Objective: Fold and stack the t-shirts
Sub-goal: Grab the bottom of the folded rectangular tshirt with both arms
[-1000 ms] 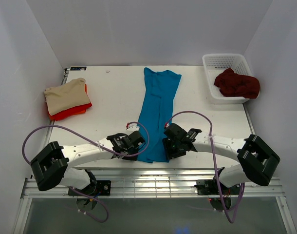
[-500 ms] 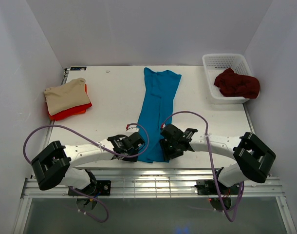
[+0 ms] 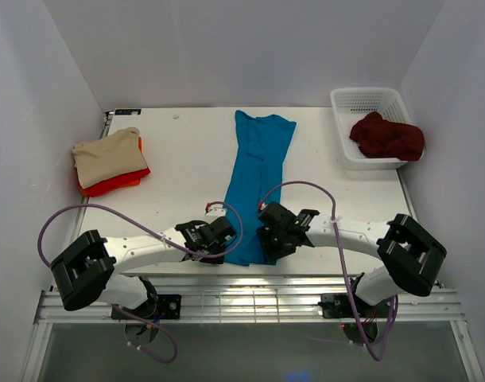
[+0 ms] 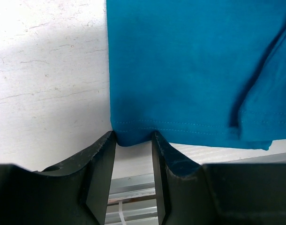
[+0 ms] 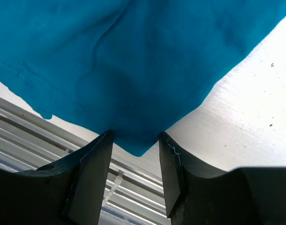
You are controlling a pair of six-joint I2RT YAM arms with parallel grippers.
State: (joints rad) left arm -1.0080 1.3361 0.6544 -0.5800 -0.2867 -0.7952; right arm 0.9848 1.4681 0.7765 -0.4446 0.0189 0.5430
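The teal blue t-shirt (image 3: pixel 257 175) lies as a long narrow strip down the middle of the table, its hem at the near edge. My left gripper (image 3: pixel 228 246) is at the hem's left corner (image 4: pixel 129 136); its open jaws straddle that corner. Over at the hem's right corner (image 5: pixel 140 145), my right gripper (image 3: pixel 265 247) also stands open, the cloth tip between its fingers (image 5: pixel 98 150). A folded beige t-shirt (image 3: pixel 107 155) rests on a folded red t-shirt (image 3: pixel 115 183) at the left. The dark maroon t-shirt (image 3: pixel 386 137) lies crumpled in the basket.
The white lattice basket (image 3: pixel 370 97) stands at the back right corner. The table's near edge and its metal rail (image 3: pixel 250 298) run just in front of both grippers. White walls close in the left, back and right sides.
My right gripper has slid left onto the shirt's near right corner. The left gripper has barely shifted. The shirt has not moved.
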